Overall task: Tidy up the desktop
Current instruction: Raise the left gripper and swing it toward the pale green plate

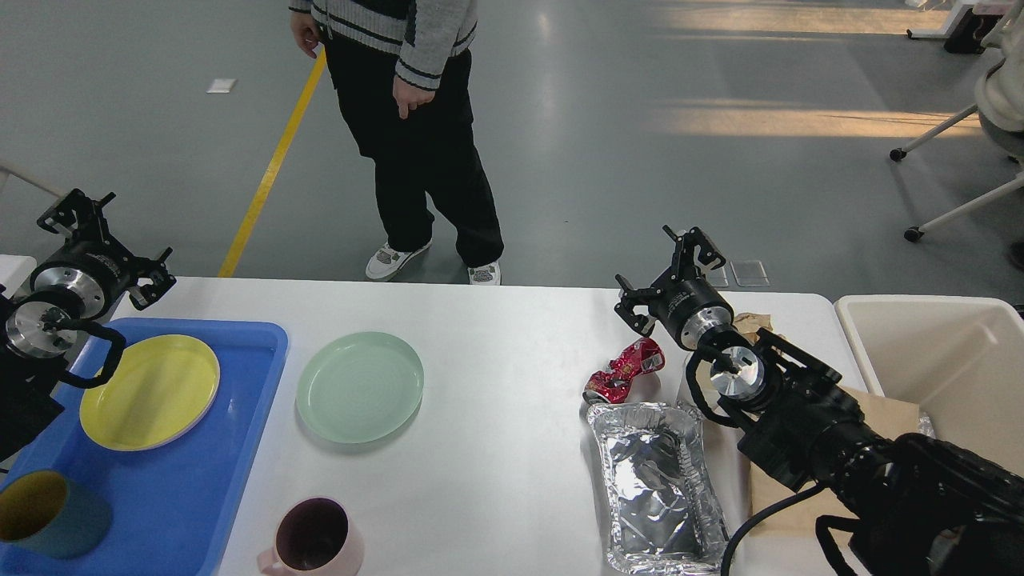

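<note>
The large white rectangular desktop [496, 384] spans the view beneath both raised arms. The right gripper [668, 268], fingers spread and empty, hovers above its far right part, just beyond a crushed red can [624, 370]. The left gripper [108, 240], likewise spread and empty, hovers at the far left edge.

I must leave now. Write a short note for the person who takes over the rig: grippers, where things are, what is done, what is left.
Left gripper: open, empty, above the blue tray's far corner.
Right gripper: open, empty, above the crushed red can.
Done: yellow plate and teal cup are in the tray.
Left on the desktop: green plate, pink mug, red can, foil container, brown paper.
Cream bin stands at the right end.
</note>
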Robot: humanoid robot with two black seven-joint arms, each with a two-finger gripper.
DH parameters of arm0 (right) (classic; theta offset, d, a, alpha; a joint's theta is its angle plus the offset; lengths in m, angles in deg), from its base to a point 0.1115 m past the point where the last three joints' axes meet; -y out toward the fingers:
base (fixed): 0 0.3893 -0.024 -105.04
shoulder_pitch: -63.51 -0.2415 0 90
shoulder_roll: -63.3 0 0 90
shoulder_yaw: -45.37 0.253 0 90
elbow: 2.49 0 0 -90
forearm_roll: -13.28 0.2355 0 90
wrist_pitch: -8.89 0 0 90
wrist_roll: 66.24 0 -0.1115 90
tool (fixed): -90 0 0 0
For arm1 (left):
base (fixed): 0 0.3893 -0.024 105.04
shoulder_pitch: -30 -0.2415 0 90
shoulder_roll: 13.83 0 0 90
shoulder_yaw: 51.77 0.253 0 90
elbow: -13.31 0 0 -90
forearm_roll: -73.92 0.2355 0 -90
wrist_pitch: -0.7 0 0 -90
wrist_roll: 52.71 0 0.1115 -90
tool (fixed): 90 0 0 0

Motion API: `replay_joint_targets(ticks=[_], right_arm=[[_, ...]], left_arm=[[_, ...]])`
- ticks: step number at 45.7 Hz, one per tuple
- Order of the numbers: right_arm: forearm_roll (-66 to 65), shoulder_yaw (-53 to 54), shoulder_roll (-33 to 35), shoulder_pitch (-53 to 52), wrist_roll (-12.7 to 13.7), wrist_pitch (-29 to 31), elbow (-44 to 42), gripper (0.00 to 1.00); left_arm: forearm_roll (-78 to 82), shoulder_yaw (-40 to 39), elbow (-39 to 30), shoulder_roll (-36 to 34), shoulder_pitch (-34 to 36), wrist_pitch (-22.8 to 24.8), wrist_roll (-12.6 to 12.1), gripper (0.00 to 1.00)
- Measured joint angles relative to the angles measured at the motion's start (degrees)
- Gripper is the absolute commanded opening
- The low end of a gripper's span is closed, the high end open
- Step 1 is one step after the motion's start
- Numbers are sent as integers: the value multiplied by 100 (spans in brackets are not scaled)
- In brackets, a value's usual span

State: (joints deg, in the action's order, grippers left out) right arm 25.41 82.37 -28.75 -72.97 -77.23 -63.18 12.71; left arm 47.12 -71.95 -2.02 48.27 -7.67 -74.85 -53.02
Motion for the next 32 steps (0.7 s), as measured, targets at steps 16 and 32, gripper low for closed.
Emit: replay_joint_targets(ticks=[16,32], right_arm=[[0,0,-2,3,0,0,0,100],[0,0,1,3,0,0,0,100]], left_arm=[[17,1206,-38,-117,722,-247,-794,97],[43,3191,-299,-115,1683,-228,-2213,97]])
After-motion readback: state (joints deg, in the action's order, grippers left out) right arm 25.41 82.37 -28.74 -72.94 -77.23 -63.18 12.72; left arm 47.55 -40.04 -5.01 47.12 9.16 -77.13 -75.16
